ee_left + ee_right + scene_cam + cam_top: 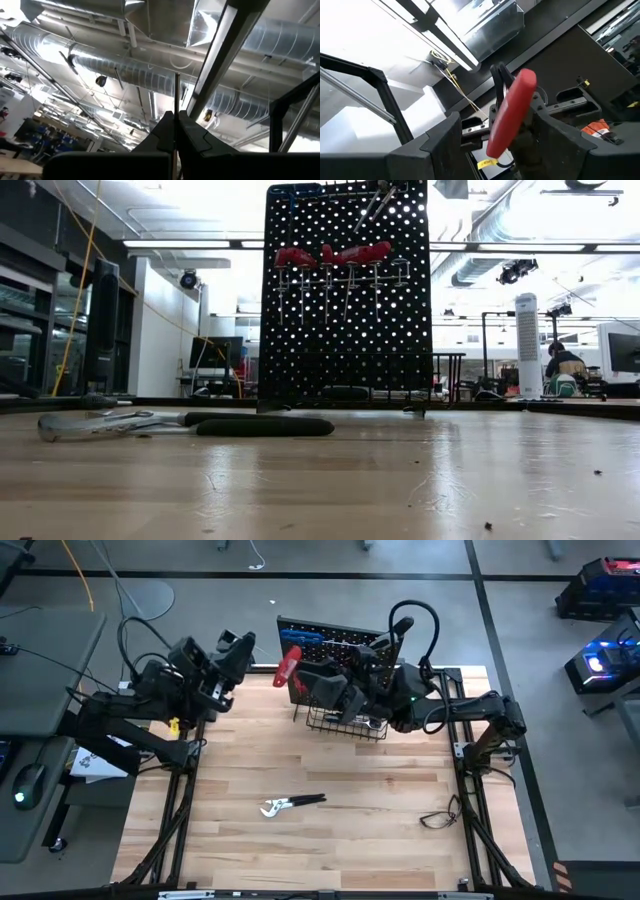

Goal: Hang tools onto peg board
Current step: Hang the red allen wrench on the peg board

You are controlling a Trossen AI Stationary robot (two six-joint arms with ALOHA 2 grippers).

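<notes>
Pliers [291,804] lay mid-table with bare wood [380,840] all round. At the far edge, the peg board [345,290] carried red screwdrivers [355,253]. Right gripper [300,675] stood part open around a red-handled screwdriver [512,112] beside it. Left gripper [176,131] pinched a thin shaft [176,95] at the table's far left edge.

Overhead and table-level views share the peg board [330,645].
</notes>
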